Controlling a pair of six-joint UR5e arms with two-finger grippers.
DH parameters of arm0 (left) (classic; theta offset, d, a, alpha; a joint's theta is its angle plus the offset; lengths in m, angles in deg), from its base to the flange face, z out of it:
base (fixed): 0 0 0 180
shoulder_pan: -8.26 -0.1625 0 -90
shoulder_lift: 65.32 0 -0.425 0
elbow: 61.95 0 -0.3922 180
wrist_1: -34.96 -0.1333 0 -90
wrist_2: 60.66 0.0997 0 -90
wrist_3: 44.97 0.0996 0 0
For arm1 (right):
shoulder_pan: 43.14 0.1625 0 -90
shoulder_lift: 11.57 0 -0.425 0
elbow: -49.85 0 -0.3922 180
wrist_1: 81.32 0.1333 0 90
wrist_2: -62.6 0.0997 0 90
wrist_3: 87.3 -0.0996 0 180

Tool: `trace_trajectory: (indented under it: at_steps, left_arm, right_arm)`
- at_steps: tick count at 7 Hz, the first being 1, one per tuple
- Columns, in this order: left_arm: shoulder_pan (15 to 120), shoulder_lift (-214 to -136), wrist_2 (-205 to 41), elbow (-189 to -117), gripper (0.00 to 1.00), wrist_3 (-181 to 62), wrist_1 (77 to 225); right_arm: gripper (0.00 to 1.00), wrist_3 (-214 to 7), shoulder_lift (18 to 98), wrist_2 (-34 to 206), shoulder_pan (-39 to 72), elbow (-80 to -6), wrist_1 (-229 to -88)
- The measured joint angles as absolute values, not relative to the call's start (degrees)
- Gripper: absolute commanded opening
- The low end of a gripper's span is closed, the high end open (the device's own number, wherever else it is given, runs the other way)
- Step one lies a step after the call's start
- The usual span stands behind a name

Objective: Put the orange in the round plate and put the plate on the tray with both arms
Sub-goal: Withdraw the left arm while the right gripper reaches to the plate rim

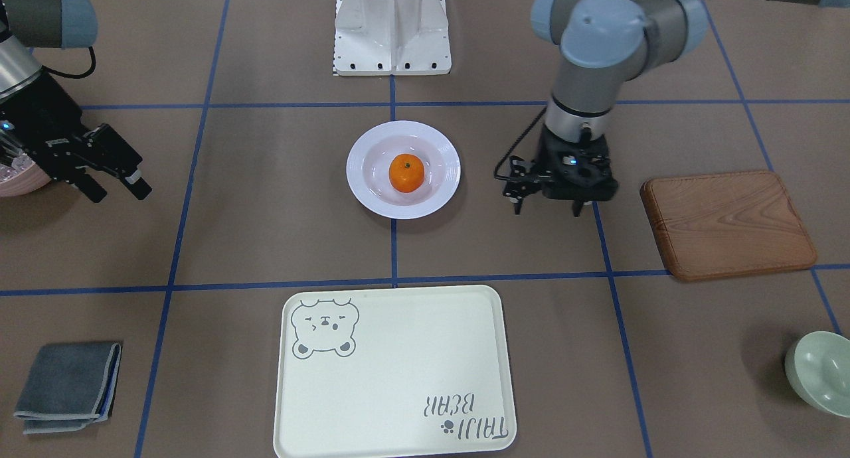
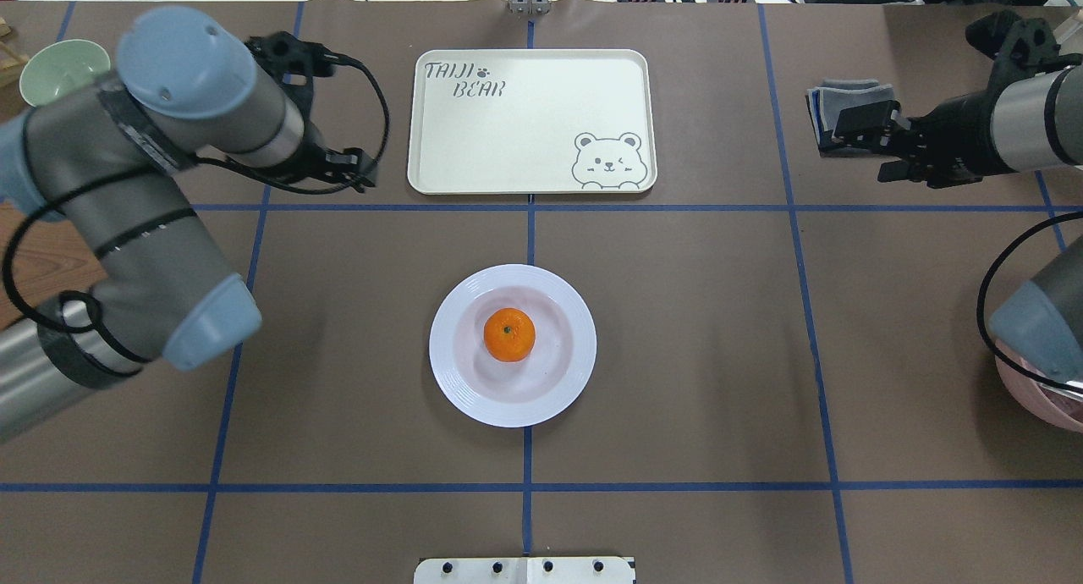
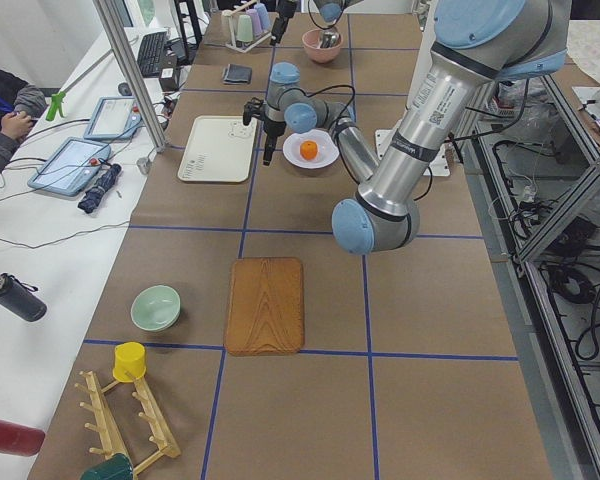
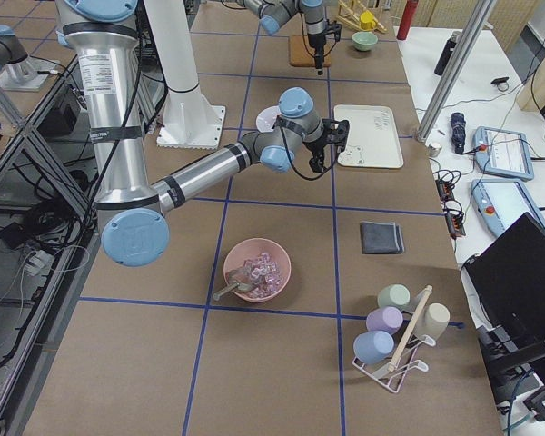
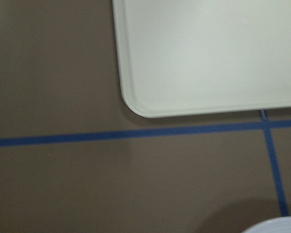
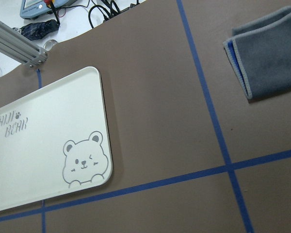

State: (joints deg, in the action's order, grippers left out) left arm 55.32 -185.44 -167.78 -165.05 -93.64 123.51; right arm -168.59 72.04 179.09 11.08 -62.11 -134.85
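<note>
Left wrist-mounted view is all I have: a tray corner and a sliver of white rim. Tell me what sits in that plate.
Observer: The orange lies in the sunken centre of the round plate.
Operator: Give me the whole tray's state.
Observer: The tray holds nothing; the plate stands on the table, apart from it.
Operator: Now report the right gripper.
Observer: The right gripper is open and holds nothing, well off to the side of the plate.
</note>
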Motion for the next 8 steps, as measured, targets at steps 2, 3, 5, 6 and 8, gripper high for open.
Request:
trace_trajectory:
  at_steps: [2,3,5,6,8]
  left_arm:
    - [66.77,-183.52,-171.42,-165.09,0.98,-74.17,115.6]
    - [73.34,-181.35,-177.6,-164.36,0.99,-65.42,113.67]
    - [82.79,-171.79,-186.84,-162.22,0.99,-55.72,117.31]
    - [87.57,-168.48,-188.2,-160.34,0.98,-53.89,121.1]
    - [96.45,-164.04,-193.1,-155.22,0.99,-47.51,123.51]
  right_arm:
    - [0.98,-181.08,72.03,166.67,0.3,-65.76,-133.23]
    - [0.98,-186.4,72.07,158.13,-6.44,-67.37,-133.12]
    - [0.95,-193.46,72.02,140.32,-20.26,-69.03,-133.07]
    - [0.95,-195.39,71.98,132.7,-26.53,-69.26,-133.03]
    - [0.95,-201.93,70.97,120.28,-36.9,-67.87,-132.98]
